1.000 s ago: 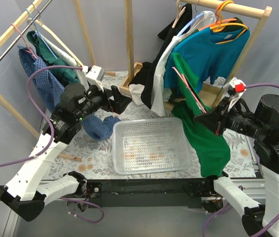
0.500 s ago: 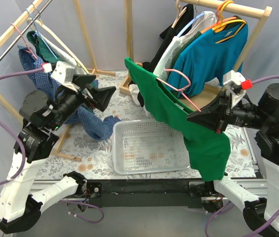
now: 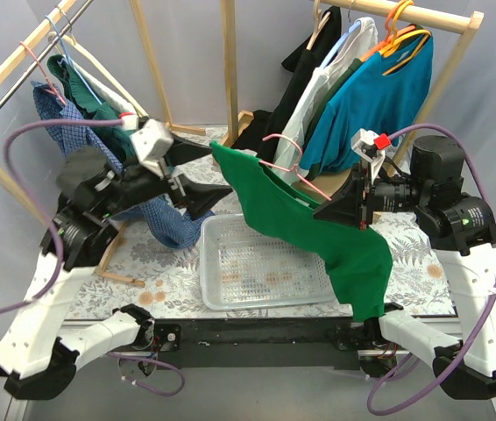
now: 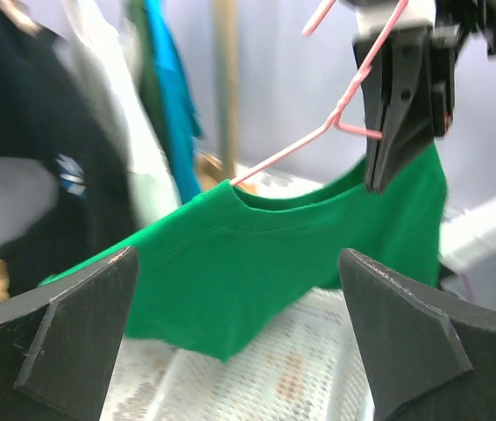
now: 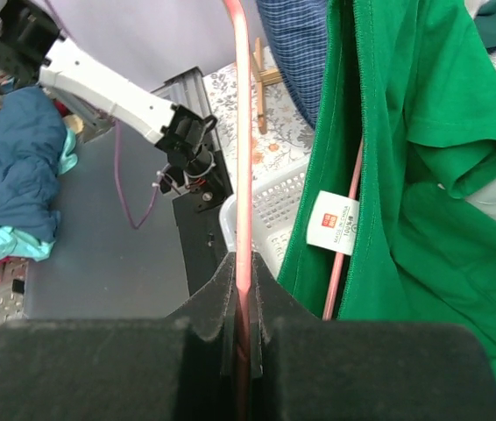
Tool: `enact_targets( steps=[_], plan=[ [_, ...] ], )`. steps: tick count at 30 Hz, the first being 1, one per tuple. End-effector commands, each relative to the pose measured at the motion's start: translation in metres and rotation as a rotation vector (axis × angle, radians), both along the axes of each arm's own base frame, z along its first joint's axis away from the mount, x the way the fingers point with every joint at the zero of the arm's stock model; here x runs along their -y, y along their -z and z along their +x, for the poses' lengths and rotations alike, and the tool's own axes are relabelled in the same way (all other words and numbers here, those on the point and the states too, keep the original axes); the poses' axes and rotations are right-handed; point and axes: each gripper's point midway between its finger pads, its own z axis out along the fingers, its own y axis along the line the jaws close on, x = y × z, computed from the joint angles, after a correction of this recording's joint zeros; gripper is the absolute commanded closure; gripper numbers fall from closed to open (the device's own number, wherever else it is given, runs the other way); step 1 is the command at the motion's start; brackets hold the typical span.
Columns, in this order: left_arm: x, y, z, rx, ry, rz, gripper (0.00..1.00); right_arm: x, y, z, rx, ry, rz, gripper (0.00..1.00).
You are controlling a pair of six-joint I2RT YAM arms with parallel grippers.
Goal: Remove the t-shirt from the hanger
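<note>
So, as I read it, the job is about half set up and the real work has begun. My right gripper [image 5: 242, 298] is clamped shut on the wire of the pink hanger [image 4: 296, 147] and holds it out over the white basket [image 3: 206, 263], well apart from the wooden rack [image 3: 406, 10] at the back where the other clothes hang.

The green t-shirt [image 3: 292, 224] is only half on the hanger. Its neckline sits round the wire, one shoulder is stretched up toward my left side, and the rest drapes down past the basket's right end.

My left gripper [image 3: 217, 171] is spread wide with nothing in it, facing that raised shoulder. From above, its fingertips look just beside the cloth. I can't say for sure whether they touch, since the wrist view shows the shirt ahead of the fingers rather than between them.

What's left, in my judgement, is the other half: take hold of the shoulder or collar with the left, draw the shirt off the wire while the right holds firm, and let it fall clear.
</note>
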Motion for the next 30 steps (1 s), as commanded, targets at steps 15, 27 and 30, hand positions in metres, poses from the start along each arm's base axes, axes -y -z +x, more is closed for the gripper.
enact_targets(
  steps=[15,27,30],
  plan=[
    [0.051,0.025,-0.013,-0.056,0.369,0.015,0.02,-0.022,0.007,-0.023,0.033,-0.196,0.044,0.99],
    [0.066,0.080,-0.005,-0.208,0.393,0.067,0.18,-0.031,-0.008,-0.035,0.047,-0.275,0.093,0.99],
    [0.065,0.086,0.000,-0.223,0.363,0.075,0.35,-0.030,-0.009,-0.035,0.053,-0.265,0.091,0.99]
  ],
)
